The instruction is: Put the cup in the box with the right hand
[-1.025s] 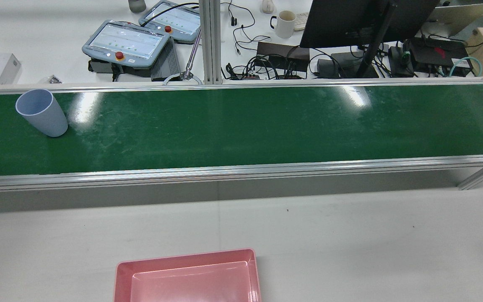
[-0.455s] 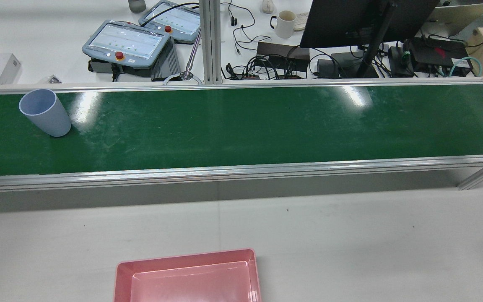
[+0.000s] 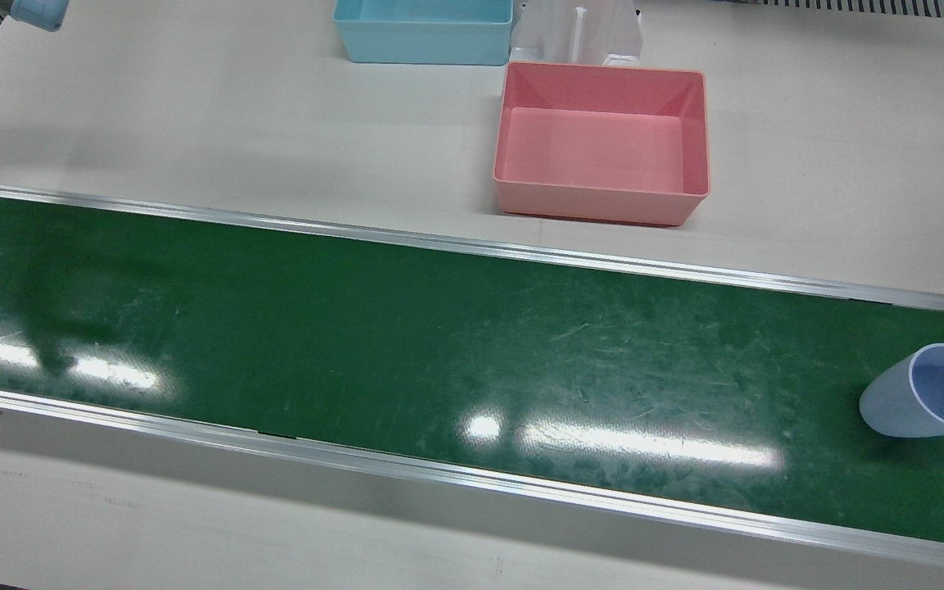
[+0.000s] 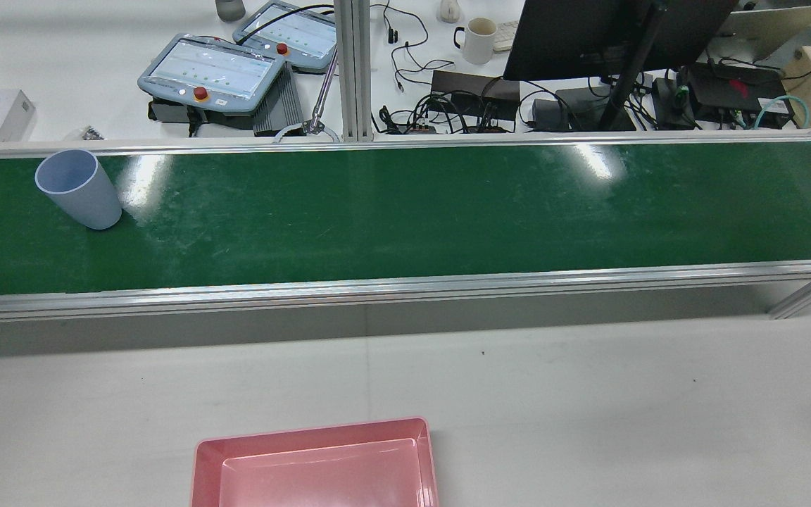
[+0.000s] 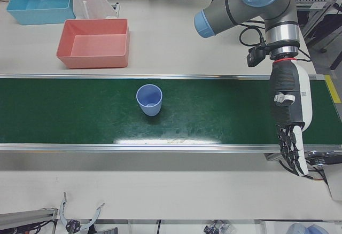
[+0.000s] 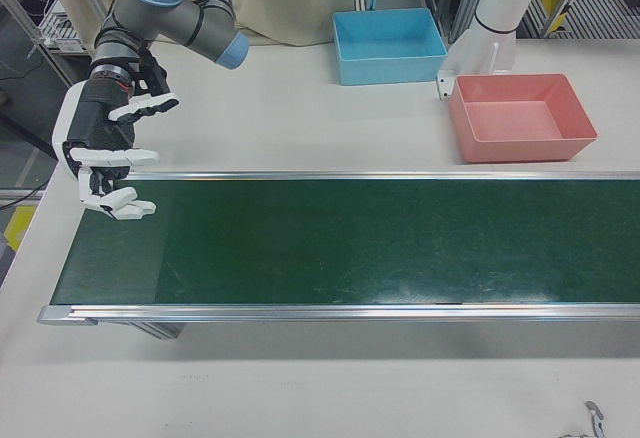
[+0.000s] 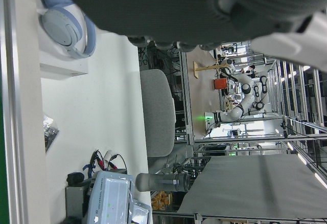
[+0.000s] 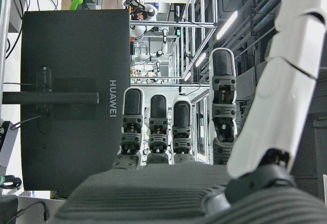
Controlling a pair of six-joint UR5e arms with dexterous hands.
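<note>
Cup (image 5: pixel 149 99), pale blue, is standing upright on the green conveyor belt (image 5: pixel 214 111), its long axis running vertical and its open mouth pointing up; the slant it shows in the rear view (image 4: pixel 79 189) and the front view (image 3: pixel 926 391) looks like camera angle only. It is sitting on the half of the belt before the left arm, roughly midway across the belt's width, with nothing touching it.

The right robot hand (image 6: pixel 105 153) is hanging at the opposite end of the belt, over its end edge, well apart from the cup. Its fingers (image 6: pixel 132 208) are spreading apart, partly curled, holding nothing; the right hand view is showing the same fingers (image 8: pixel 158 127) side by side with empty air past them.

The left robot hand (image 5: pixel 290 122) is pointing fingers-down over the belt's operator-side rail, also well apart from the cup, fingers loosely extended and gripping nothing.

The pink box (image 5: pixel 64 59) is resting on the white counter (image 5: pixel 176 41) just beyond the belt's robot-side rail, with a blue box (image 5: pixel 16 13) beside it
</note>
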